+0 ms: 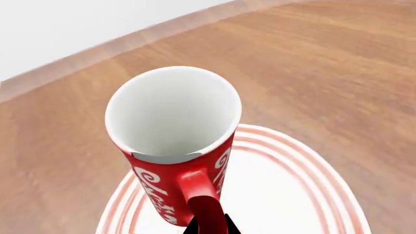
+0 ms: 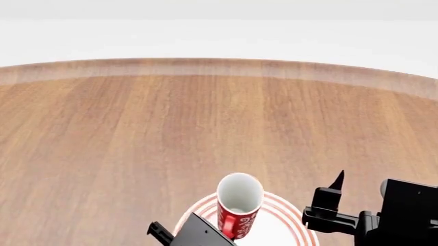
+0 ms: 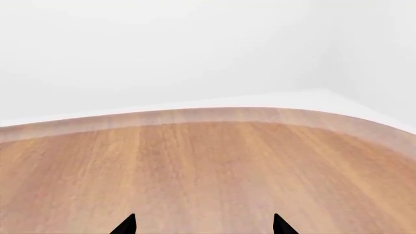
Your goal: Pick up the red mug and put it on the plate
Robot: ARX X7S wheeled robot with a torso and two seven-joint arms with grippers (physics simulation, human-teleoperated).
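Note:
The red mug [image 1: 172,161], red with white script lettering and white inside, is over the plate [image 1: 293,195], a white plate with red rings. My left gripper [image 1: 211,229] is shut on the mug's red handle [image 1: 201,200], its black fingertips on either side. I cannot tell whether the mug's base touches the plate. In the head view the mug [image 2: 238,202] is over the plate [image 2: 287,225] at the near edge, with my left arm [image 2: 195,233] below it. My right gripper [image 3: 203,225] is open and empty; in the head view it [image 2: 335,197] is just right of the plate.
A wooden table [image 2: 205,123] stretches far ahead, with its curved far edge [image 2: 219,66] against a white wall. The right arm's black body [image 2: 403,215] sits at the lower right.

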